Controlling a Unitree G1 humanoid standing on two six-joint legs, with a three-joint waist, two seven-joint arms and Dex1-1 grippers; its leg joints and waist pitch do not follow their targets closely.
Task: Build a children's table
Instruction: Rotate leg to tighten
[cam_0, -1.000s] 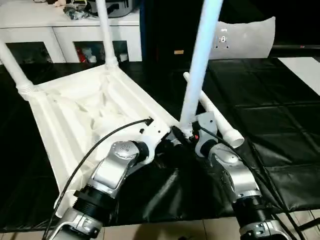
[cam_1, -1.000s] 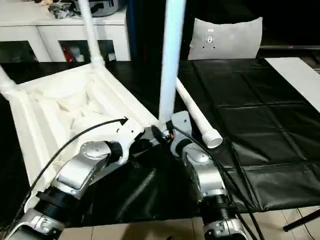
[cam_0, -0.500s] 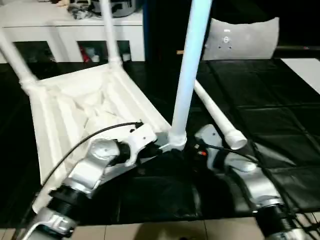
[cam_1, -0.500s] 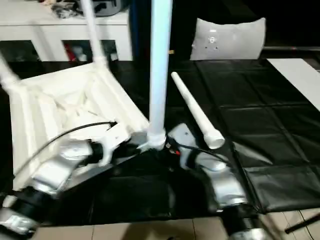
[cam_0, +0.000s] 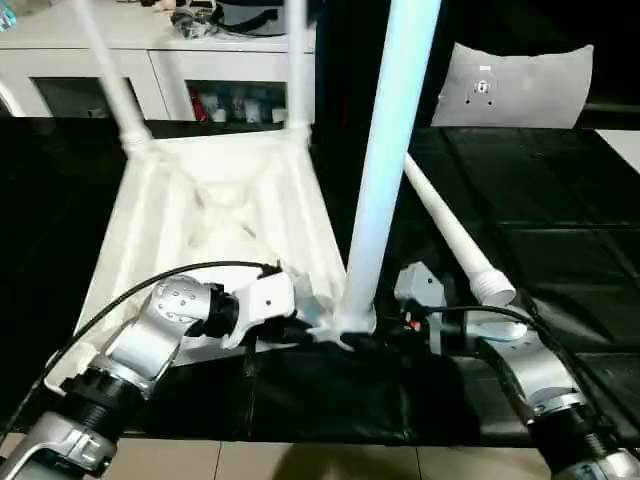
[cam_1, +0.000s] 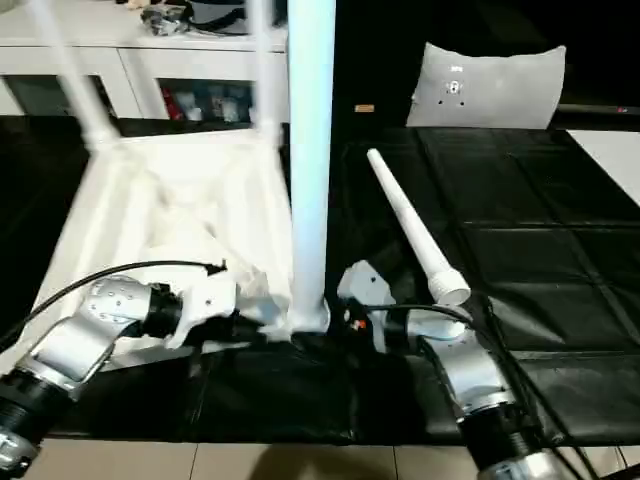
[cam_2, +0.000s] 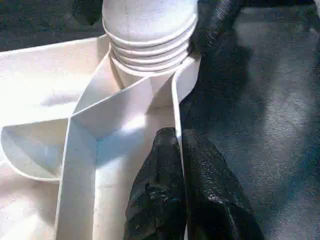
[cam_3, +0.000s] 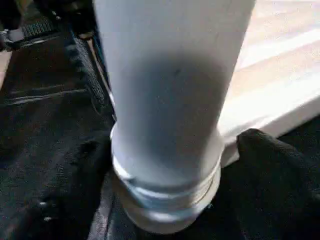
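The children's table top (cam_0: 215, 215) lies upside down on the black mat, ribbed underside up. Two legs stand in its far corners (cam_0: 112, 85) (cam_0: 296, 70). A third leg (cam_0: 385, 170) stands upright in the near right corner socket, its threaded base (cam_2: 150, 45) seated in the socket. The last leg (cam_0: 450, 225) lies loose on the mat to the right. My left gripper (cam_0: 300, 328) is shut on the top's thin rim wall (cam_2: 176, 107), just beside that socket. My right gripper (cam_0: 385, 338) is open, wide around the standing leg's base (cam_3: 167, 175). A small gap shows beside one finger (cam_3: 275, 165).
A white cabinet with glass doors (cam_0: 200, 70) runs along the back. A white panel (cam_0: 515, 85) leans at the back right. The black mat (cam_0: 540, 190) covers the work table, and pale floor tiles (cam_0: 330, 465) show past its near edge. A black cable (cam_0: 150, 285) loops over my left forearm.
The view has shifted. Beyond that, the table top has turned, its far end swinging right. My left arm has swung out left with its grip on the rim kept.
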